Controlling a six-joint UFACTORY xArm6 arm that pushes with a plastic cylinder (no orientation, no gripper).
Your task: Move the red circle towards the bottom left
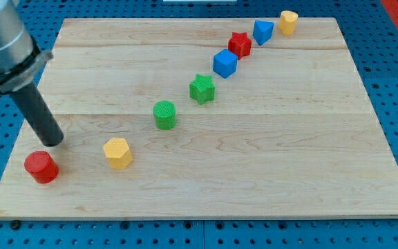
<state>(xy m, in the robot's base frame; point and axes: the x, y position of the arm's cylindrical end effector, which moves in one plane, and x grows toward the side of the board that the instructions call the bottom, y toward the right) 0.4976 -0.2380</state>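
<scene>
And here we are at the view's bottom-left corner of the wooden board [268,173], where the red circle [41,167] sits close to the board's left edge. My tip [54,142] is right there with it, planted just above and a touch to the right of the red circle, very near it, though whether the two are touching is too close to call. There is no gripper on this arm, only the dark rod slanting down from the view's top left, so nothing opens, closes or holds anything. To the right of the red circle lies the yellow hexagon [118,152], apart from both. From there a diagonal line climbs toward the view's top right: green circle [164,114], green star [202,88], blue cube [224,63], red star [240,44], a second blue block [262,31], and a yellow block [288,22] at the far corner.
</scene>
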